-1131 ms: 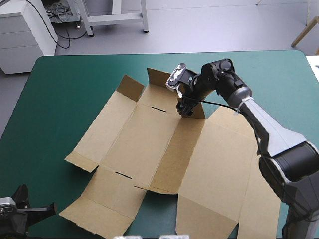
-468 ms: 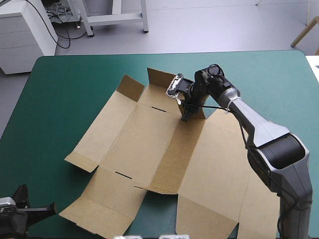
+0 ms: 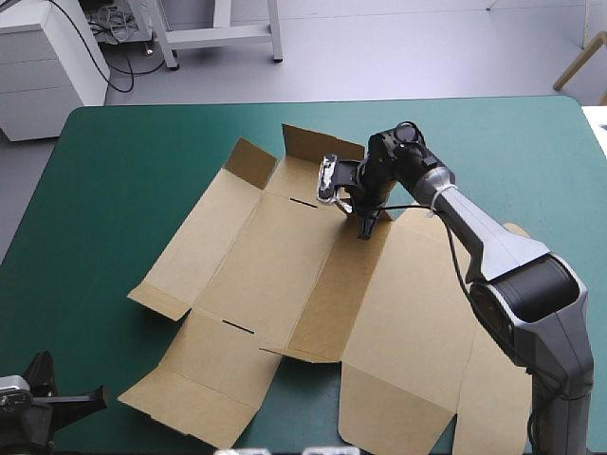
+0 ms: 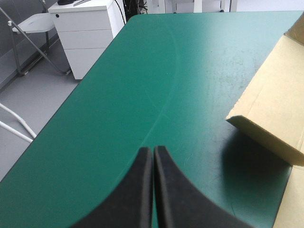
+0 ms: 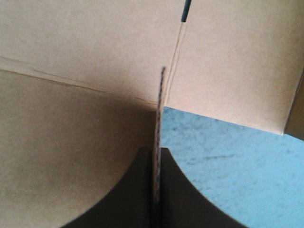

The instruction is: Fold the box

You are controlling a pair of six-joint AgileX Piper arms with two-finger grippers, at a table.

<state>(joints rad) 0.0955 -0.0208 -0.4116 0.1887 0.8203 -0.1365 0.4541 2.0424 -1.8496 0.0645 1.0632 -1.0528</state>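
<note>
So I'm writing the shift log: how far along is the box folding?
Early stage. Done: little; the box lies mostly flat on the table, only small far flaps tilted up. In hand: the right gripper is shut on a flap at the box's far edge, the board between its fingers. The left gripper is shut and empty over the table's near left corner. Left: raising and tucking the walls.

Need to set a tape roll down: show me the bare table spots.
Bare teal-green cover: between the box and the table's left edge, along the far edge, and the far right corner. Crowded: the middle and near right, under the box, with the right gripper clamping a raised flap.
</note>
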